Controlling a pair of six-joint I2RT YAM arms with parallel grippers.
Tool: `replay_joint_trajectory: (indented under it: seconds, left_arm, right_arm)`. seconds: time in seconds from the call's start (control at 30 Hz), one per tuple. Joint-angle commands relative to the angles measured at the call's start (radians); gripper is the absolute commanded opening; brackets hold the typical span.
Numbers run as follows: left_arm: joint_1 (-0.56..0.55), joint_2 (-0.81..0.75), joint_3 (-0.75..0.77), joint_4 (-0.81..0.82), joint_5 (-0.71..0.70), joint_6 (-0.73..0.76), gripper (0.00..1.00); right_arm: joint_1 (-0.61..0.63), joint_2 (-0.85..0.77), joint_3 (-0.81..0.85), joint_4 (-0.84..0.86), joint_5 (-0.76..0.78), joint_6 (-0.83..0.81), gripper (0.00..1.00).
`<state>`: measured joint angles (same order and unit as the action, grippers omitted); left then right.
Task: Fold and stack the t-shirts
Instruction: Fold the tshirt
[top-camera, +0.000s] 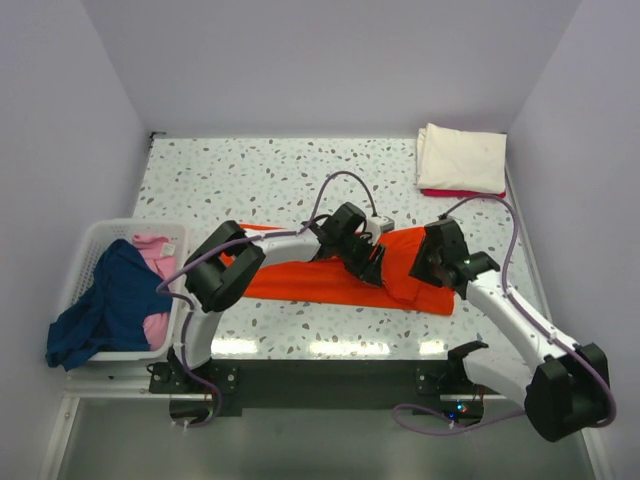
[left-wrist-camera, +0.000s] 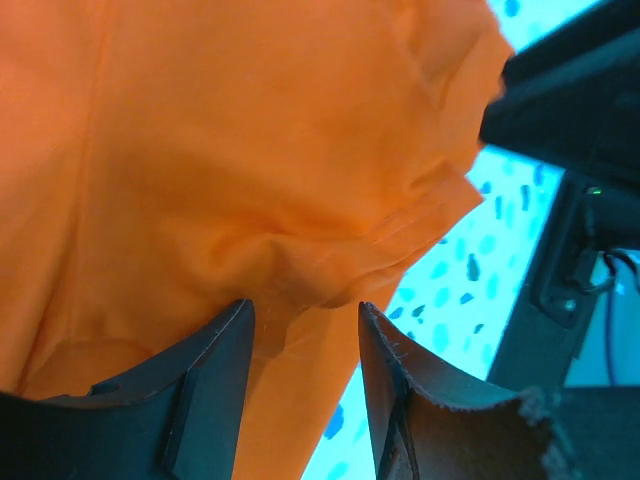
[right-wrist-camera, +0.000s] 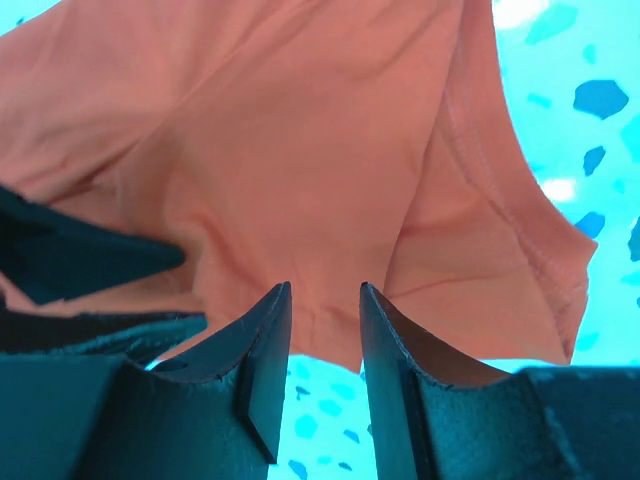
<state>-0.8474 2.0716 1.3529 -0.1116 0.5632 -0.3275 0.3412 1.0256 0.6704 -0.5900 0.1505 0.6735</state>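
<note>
The work surface is a white table (top-camera: 250, 180) speckled with grey terrazzo-like flecks, enclosed on three sides by plain, pale lavender walls (top-camera: 330, 60). At the left edge stands a white slatted plastic basket (top-camera: 95, 235). A crumpled navy blue t-shirt (top-camera: 105, 310) is draped over its near rim, and a pink t-shirt (top-camera: 155, 260) lies bunched inside against the right wall. At the centre of the table, the bright orange t-shirt (top-camera: 300, 278) lies flat as a long band running left to right, with its right end folded into a thicker, wrinkled mass. The cloth is soft, matte knit with stitched hems. The left gripper (left-wrist-camera: 305, 310) is positioned over this right portion. Its dark, curved fingers (left-wrist-camera: 215, 370) stand a narrow gap apart above a puckered fold near the hem, and the gripper is not visibly clamped on the cloth. The right gripper (right-wrist-camera: 325, 295) is positioned just beside it, at the shirt's right end. Its fingers (right-wrist-camera: 260, 350) likewise stand a narrow gap apart at the cloth's near edge, with nothing visibly held and speckled table showing between them. The left gripper's dark finger is visible at the left of the right wrist view. In the far right corner, a cream-white t-shirt (top-camera: 460, 158) lies folded into a neat rectangle on top of a folded red t-shirt (top-camera: 460, 192), of which only a thin strip shows along the near edge.
</note>
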Motion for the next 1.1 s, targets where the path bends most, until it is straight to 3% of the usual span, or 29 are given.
replay_joint_trajectory:
  seconds: [0.0,0.37,0.7,0.83,0.87,0.97,1.07]
  left_arm:
    - [0.001,-0.056,-0.009,-0.075,-0.071,0.050,0.50]
    - [0.001,-0.051,0.006,-0.158,-0.146,0.031,0.48]
    - [0.001,-0.113,0.040,-0.178,-0.131,0.034,0.50]
    - [0.002,-0.116,0.049,-0.200,-0.138,0.044,0.51]
    - [0.002,-0.117,0.048,-0.201,-0.141,0.044,0.51]
    - [0.002,-0.120,0.043,-0.203,-0.144,0.044,0.51]
    - [0.001,-0.116,0.041,-0.203,-0.148,0.041,0.51]
  right_arm:
    - [-0.007,0.074,0.066,0.028,0.110,-0.008,0.37]
    - [-0.231,0.365,0.129,0.222,0.012,-0.061,0.38]
    - [-0.255,0.548,0.224,0.329,0.001,-0.045,0.37]
    - [-0.263,0.573,0.235,0.334,-0.002,-0.042,0.27]
    - [-0.265,0.571,0.236,0.334,-0.003,-0.043,0.17]
    - [-0.266,0.547,0.250,0.305,0.014,-0.052,0.07]
    - [-0.266,0.513,0.270,0.269,0.043,-0.074,0.04]
